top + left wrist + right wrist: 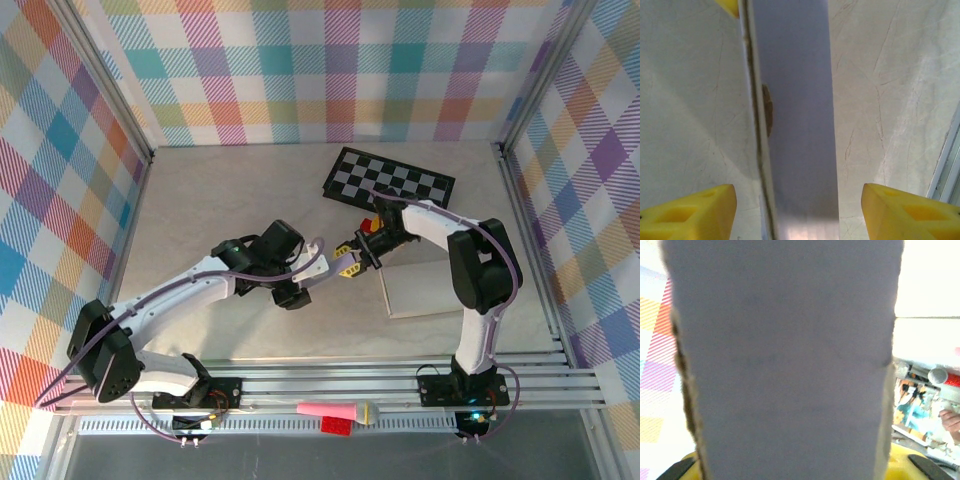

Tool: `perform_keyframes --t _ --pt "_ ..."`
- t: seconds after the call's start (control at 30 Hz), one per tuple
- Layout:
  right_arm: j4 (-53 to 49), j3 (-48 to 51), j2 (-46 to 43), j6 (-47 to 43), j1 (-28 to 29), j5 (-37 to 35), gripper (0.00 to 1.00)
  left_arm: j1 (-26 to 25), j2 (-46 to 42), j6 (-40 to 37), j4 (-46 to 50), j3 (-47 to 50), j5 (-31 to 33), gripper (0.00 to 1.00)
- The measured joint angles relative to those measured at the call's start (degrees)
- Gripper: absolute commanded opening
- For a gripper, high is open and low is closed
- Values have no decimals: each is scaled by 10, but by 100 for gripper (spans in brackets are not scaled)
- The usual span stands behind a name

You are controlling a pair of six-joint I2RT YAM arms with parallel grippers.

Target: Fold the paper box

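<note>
The paper box [425,290] is a narrow grey-lilac piece held up off the table near the centre. My right gripper [350,265] is at its right edge, shut on a raised panel of the paper box [785,365], which blocks most of the right wrist view; both yellow fingertips show at the bottom. My left gripper [298,293] hovers just to the left, open. In the left wrist view a narrow strip of the paper box [795,125] runs between its yellow fingertips [695,212], with bare table showing on both sides.
A black checkered mat [390,180] lies at the back of the table. A pink object [330,410] and a red block [335,425] rest on the front metal rail. Plaid walls enclose the left, back and right sides.
</note>
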State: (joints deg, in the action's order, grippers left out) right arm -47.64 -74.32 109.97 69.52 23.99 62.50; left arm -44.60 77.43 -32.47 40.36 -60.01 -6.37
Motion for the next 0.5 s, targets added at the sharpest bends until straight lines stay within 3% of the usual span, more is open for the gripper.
perform_keyframes --t 0.33,0.5 --pt "18 10 0 57 -9 -21 45 3 52 1 -19 -10 0 49" --pt "22 19 0 72 -19 -50 59 15 59 1 -34 -14 -5 47"
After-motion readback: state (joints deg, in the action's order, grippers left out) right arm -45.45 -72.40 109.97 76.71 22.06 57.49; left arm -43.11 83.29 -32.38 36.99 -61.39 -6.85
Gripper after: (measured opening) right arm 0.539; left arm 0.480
